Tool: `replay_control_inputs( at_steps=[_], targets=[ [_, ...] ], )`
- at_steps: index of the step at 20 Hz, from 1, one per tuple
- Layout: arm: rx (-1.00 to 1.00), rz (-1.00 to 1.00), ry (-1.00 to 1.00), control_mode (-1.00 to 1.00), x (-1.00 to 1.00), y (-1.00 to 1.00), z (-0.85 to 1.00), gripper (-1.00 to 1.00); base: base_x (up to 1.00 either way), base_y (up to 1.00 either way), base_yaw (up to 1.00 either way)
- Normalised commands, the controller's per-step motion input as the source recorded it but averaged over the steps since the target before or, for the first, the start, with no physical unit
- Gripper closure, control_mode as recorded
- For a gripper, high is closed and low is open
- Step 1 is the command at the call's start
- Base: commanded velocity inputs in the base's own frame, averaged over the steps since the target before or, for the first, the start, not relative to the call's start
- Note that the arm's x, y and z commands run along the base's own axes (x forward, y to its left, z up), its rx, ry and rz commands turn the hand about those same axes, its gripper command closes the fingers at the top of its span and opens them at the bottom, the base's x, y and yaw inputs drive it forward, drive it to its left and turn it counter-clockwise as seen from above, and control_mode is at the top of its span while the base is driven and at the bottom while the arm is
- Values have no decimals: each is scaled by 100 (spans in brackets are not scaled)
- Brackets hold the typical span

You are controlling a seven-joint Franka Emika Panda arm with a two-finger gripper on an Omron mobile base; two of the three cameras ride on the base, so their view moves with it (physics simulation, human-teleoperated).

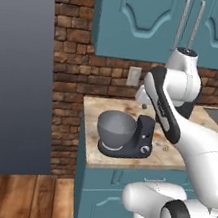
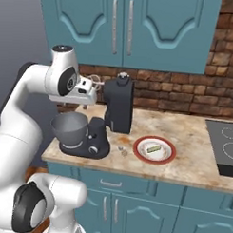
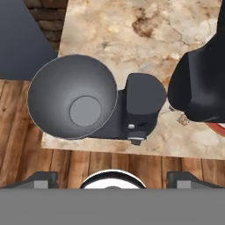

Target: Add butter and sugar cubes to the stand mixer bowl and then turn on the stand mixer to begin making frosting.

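- Gripper (image 3: 112, 178) spread wide, nothing between the fingers, hovering high above the stand mixer (image 2: 96, 132) and looking down on it
- Stand mixer bowl (image 3: 72, 102) empty: bare grey floor disc visible through the open mouth, no butter, no sugar cubes inside
- Bowl seated on the mixer's oval base near the left front corner of the counter (image 1: 168, 159), rim wide, walls tapering to a narrow bottom
- Mixer head tilted up and back in the right base view, so bowl mouth unobstructed from above
- Risk: tilted head standing tall beside the arm's wrist; careless swing toward the plate (image 2: 170, 152) likely to clip it
- Risk: bowl close to the counter edge; any nudge on the rim during a drop could shift or unseat it
- Risk: release from too high, with butter or cubes bouncing off the sloped wall and out onto the floor
- Pale yellowish piece on the red-rimmed plate (image 2: 154, 148), probably the butter; too small to confirm
- Small pale specks on the counter between mixer and plate (image 2: 122, 149), possibly the sugar cubes; a difficult pinch if so, tiny pieces prone to slipping or being pushed aside
- Risk: small silver knob (image 3: 136, 141) on the column low and near the base; wide fingers may miss it or press the housing instead
- Bowl surface matte, uniform grey, no dents or residue seen
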Motion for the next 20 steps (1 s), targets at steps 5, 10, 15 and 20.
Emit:
replay_control_inputs(
  at_steps=[5, 10, 15, 20],
  targets=[
    [0, 0, 0, 100, 0, 0, 0, -100, 0, -53, -3],
    [0, 0, 0, 100, 0, 0, 0, -100, 0, -41, 0],
    [0, 0, 0, 100, 0, 0, 0, -100, 0, -20, 0],
    [10, 0, -2, -100, 0, -57, 0, -100, 0, 0, 0]
  ],
)
